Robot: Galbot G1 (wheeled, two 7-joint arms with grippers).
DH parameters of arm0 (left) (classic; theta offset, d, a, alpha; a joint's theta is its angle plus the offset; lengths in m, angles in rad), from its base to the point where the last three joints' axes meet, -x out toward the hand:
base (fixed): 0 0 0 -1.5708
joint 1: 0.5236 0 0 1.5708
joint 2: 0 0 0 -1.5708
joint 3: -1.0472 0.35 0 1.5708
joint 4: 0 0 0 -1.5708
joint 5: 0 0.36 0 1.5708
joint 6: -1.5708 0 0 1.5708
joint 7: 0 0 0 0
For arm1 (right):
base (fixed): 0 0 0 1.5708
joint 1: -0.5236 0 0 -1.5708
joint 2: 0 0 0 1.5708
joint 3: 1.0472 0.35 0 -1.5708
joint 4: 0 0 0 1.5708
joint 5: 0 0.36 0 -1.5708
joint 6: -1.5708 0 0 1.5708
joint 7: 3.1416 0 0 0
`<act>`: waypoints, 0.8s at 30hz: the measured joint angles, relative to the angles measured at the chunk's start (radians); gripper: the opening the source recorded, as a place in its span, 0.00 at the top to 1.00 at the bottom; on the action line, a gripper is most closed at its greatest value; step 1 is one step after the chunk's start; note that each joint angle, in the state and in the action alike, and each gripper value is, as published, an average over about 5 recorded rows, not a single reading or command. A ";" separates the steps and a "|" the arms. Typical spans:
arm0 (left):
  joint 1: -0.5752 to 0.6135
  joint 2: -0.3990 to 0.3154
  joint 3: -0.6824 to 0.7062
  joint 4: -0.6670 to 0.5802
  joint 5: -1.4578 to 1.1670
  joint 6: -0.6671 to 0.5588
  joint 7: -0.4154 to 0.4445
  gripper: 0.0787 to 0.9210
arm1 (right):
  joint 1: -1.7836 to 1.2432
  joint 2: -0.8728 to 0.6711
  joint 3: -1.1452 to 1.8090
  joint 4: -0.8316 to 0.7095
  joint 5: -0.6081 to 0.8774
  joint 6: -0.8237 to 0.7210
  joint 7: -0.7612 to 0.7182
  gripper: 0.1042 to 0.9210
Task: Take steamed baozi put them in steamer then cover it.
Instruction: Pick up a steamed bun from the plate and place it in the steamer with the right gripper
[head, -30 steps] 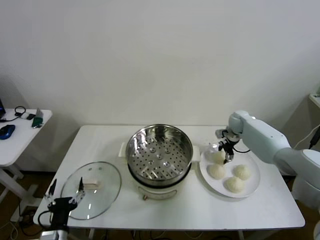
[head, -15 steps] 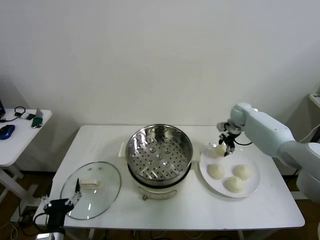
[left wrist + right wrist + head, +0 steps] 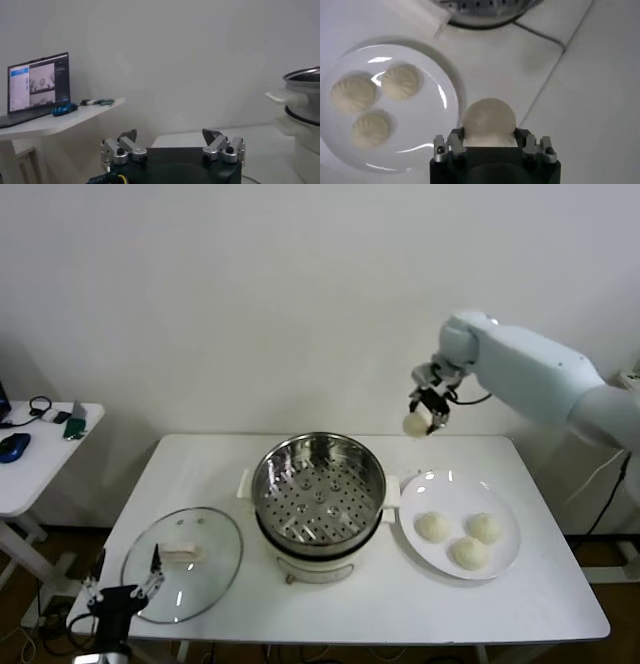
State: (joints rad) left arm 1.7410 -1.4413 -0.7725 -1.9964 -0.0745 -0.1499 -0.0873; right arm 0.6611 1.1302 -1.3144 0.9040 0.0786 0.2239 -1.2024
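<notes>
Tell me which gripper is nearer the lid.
Left. The left gripper sits open at the lid's near edge; the right gripper holds a bun high beyond the steamer.

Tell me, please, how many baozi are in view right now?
4: three baozi lie on the white plate; the fourth is held aloft in the right tool. None seems hidden.

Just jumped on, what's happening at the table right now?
The right claw is shut on one baozi, held in the air between the plate and the steamer. Three baozi sit on the plate, and the steamer's tray holds none. The glass cover lies on the table to the steamer's left, with the left claw open at the table's near edge beside it.
</notes>
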 measured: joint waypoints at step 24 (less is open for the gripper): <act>0.054 0.051 0.007 -0.018 -0.035 -0.011 -0.009 0.12 | -0.015 0.229 -0.030 0.259 -0.250 0.189 0.003 0.31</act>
State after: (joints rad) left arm 1.7950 -1.3905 -0.7653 -2.0146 -0.1091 -0.1611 -0.0960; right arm 0.6458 1.3595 -1.3444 1.1633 -0.1715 0.4127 -1.1993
